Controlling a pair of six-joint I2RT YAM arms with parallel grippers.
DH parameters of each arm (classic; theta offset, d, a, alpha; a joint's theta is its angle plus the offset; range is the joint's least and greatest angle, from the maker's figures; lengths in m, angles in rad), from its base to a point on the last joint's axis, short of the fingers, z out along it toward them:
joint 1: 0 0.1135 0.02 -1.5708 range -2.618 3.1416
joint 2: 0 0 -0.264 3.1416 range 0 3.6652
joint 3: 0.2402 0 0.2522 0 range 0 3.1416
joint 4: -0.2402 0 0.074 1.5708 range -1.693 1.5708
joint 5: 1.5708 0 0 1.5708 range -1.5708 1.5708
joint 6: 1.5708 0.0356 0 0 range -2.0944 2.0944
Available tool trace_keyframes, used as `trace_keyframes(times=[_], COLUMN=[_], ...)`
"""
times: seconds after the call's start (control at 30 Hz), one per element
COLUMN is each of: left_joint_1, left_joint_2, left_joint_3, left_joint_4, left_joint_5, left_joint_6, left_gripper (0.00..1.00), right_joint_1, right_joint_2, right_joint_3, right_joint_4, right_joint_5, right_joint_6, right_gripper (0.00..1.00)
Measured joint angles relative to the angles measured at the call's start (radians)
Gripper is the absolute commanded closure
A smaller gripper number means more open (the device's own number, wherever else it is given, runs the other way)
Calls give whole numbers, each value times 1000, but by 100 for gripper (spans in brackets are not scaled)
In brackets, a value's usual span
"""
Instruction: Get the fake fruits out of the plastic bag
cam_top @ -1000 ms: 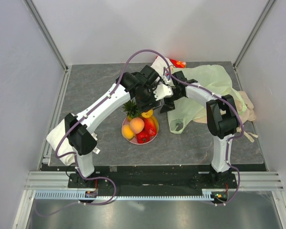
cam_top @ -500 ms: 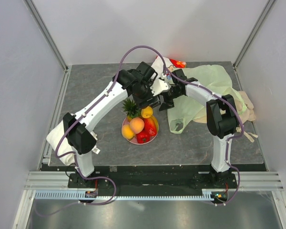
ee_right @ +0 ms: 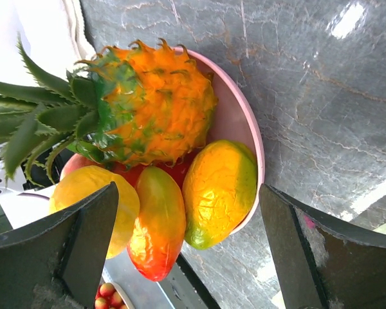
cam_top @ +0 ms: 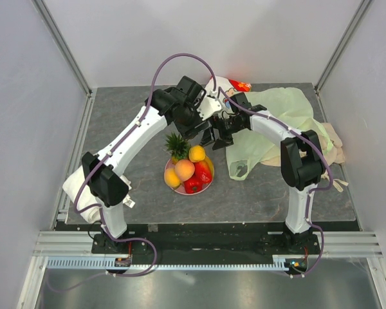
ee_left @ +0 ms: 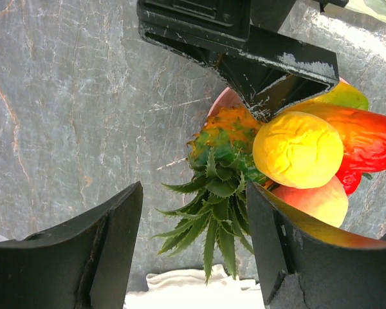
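Note:
The fake fruits lie piled on a pink plate (cam_top: 207,185): a pineapple (cam_top: 176,147), a yellow fruit (cam_top: 197,153), a peach (cam_top: 184,168), an orange (cam_top: 172,178) and red pieces (cam_top: 193,185). The pale-green plastic bag (cam_top: 273,122) lies flat to the right of the plate. My left gripper (cam_top: 188,129) hangs open just beyond the plate, with the pineapple's crown (ee_left: 212,212) showing between its fingers (ee_left: 109,244). My right gripper (cam_top: 222,134) is open beside it, at the bag's left edge. In the right wrist view the pineapple (ee_right: 154,109) and a yellow-green mango (ee_right: 220,192) lie below its fingers (ee_right: 309,257).
A white-and-red printed pouch (cam_top: 230,84) lies at the back behind both grippers. A beige cloth (cam_top: 332,140) sits by the right wall and a white cloth (cam_top: 76,185) by the left arm's elbow. The two grippers are very close together above the plate's far rim.
My left gripper has drawn back and up from the plate toward the far side, empty. The yellow fruit now shows fully on the plate. The right arm has barely moved.

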Motion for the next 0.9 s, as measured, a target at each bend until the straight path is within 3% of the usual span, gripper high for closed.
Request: trace_keyframes(times=[0.9], left_joint_1=[11], left_joint_2=[0], left_joint_3=[0], left_joint_4=[0], left_joint_5=[-3], left_joint_6=[-3], left_gripper=[27], right_joint_1=[1], right_joint_2=[13], right_joint_3=[3], right_joint_4=[-8], right_joint_5=[37], right_joint_6=[-27], right_gripper=[2])
